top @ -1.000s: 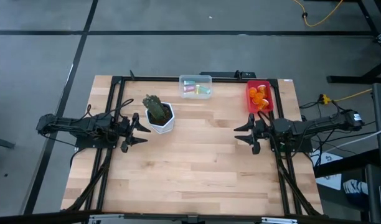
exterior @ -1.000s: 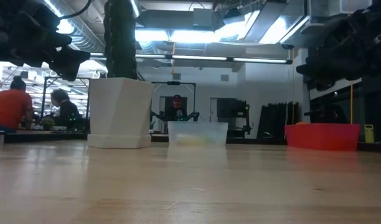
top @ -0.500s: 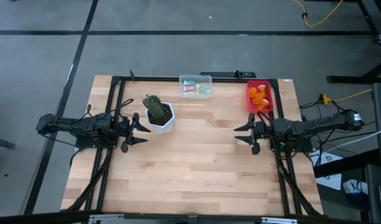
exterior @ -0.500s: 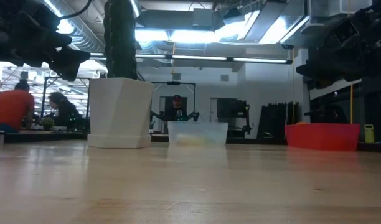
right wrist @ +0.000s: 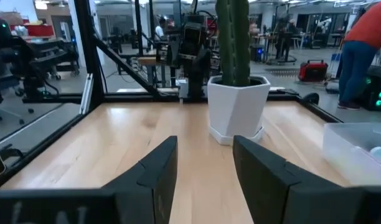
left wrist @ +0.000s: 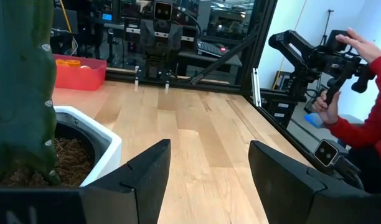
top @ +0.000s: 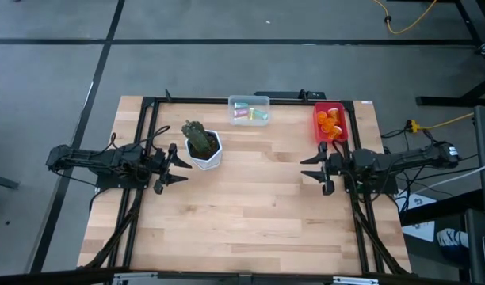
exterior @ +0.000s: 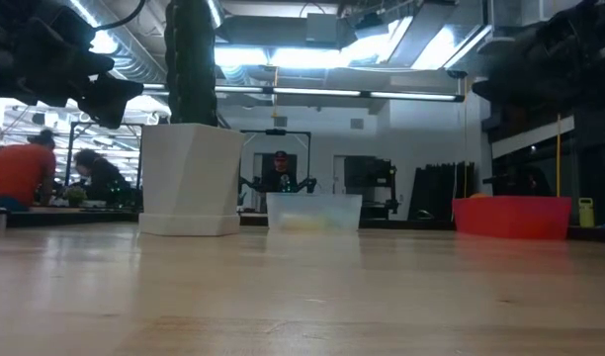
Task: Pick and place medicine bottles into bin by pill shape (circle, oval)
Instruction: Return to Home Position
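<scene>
two wide, empty pincers: left gripper [top: 177,164] at the table's [top: 250,214] left edge, right gripper [top: 307,169] at its right. medicine bottles [top: 250,115] sit in the clear bin [top: 249,97] and red bin [top: 316,131] at the back edge. looks like the starting step, so you just lift and turn the right arm.

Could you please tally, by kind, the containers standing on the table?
Clear bin: 1
Red bin: 1
White plant pot: 1
Total: 3
</scene>
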Controlling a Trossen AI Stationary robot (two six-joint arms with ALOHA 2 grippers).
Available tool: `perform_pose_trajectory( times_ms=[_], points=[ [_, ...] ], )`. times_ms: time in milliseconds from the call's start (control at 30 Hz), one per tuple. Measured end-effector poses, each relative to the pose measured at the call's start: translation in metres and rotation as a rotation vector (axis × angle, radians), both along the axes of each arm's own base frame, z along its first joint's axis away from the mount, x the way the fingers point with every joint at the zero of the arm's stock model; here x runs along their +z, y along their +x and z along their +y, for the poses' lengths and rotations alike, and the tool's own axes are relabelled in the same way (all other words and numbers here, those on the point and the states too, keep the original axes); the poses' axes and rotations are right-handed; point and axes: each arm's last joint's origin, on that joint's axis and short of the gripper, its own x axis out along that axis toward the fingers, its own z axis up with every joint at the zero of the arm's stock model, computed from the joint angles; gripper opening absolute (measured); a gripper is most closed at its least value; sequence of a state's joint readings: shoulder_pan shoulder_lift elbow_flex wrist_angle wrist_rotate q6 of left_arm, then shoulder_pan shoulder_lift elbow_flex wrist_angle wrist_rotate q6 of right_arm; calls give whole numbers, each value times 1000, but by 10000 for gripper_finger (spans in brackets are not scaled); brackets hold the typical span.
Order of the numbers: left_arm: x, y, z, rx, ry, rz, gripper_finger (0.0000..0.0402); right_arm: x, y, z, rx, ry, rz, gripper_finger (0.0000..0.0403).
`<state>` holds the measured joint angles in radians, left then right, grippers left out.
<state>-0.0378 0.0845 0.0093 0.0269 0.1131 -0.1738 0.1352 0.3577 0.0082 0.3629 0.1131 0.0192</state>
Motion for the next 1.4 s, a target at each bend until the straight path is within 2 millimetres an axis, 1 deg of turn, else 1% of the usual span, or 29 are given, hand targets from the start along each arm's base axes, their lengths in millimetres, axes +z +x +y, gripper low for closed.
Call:
perform_pose_trajectory(
  times_ms=[400,767,900,1000,1100,1400],
  points=[
    [0,0,0,0,0,0,211,-3,-10,-1,-1,-31,26,158],
    [0,0,0,0,0,0,211,2,-23,-3,-1,-21,-51,158],
    [0,0,0,-1,0,-1,211,5,-23,-3,-2,-16,-86,158],
    [0,0,0,-1,0,-4,211,8,-23,-3,-6,-61,-117,158],
    [0,0,0,-1,0,-5,211,13,-24,-3,-8,-58,-163,158],
    [0,0,0,6,0,-6,211,9,-23,-3,-6,-59,-129,158]
  ],
)
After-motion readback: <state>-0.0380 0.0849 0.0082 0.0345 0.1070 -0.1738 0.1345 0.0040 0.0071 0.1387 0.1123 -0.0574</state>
